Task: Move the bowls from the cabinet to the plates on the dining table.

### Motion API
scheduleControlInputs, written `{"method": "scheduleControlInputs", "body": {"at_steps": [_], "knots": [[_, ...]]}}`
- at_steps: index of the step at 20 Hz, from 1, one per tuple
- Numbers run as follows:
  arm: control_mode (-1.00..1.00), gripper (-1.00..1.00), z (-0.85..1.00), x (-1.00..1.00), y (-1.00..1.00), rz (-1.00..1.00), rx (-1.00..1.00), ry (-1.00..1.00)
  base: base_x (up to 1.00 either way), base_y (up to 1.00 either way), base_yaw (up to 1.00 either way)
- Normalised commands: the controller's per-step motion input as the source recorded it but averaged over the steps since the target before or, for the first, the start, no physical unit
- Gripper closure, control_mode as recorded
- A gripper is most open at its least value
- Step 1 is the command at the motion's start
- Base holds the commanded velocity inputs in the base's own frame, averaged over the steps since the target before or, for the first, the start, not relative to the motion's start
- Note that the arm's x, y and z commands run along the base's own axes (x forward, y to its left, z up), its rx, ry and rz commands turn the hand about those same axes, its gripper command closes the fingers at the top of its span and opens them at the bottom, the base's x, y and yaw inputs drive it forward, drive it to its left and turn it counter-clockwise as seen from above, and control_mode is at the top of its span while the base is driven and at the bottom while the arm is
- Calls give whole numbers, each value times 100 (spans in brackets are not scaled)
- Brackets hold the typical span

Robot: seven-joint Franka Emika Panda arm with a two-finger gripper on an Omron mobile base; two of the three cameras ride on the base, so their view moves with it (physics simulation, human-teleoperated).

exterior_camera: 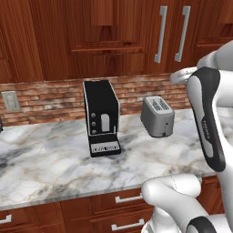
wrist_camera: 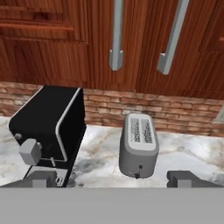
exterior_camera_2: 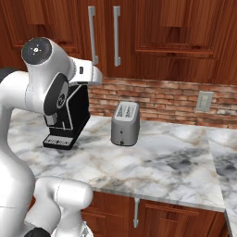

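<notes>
I'm holding the gripper (wrist_camera: 112,178) wide open, empty, facing the shut cabinet (wrist_camera: 144,39) — risking clipping the toaster (wrist_camera: 138,149) or coffee machine (wrist_camera: 52,127) while reaching its handles (wrist_camera: 116,37).

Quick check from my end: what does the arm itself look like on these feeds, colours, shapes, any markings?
The arm is glossy white with rounded, bulbous links and dark grey-black joint sections; one round dark joint cap carries small white dots. A dark strip along one link bears faint lettering, too small to read. The gripper has two small, blocky grey fingertips.

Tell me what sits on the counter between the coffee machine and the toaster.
Nothing: bare marble counter separates the coffee machine from the toaster, clearest in the left base view.
</notes>
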Motion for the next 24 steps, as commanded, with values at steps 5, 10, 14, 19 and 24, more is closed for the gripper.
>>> {"method": "scheduleControlInputs", "body": {"at_steps": [5,10,14,19,24], "knots": [[-100,-100,20,0,-15,-4,0,-5,0,0,0],[-100,-100,9,10,-11,-7,0,-2,0,0,0],[-100,-100,14,27,-17,-7,0,-1,0,0,0],[-100,-100,24,36,-28,-3,0,0,0,0,0],[-100,-100,26,28,-31,0,0,0,0,0,0]]}}
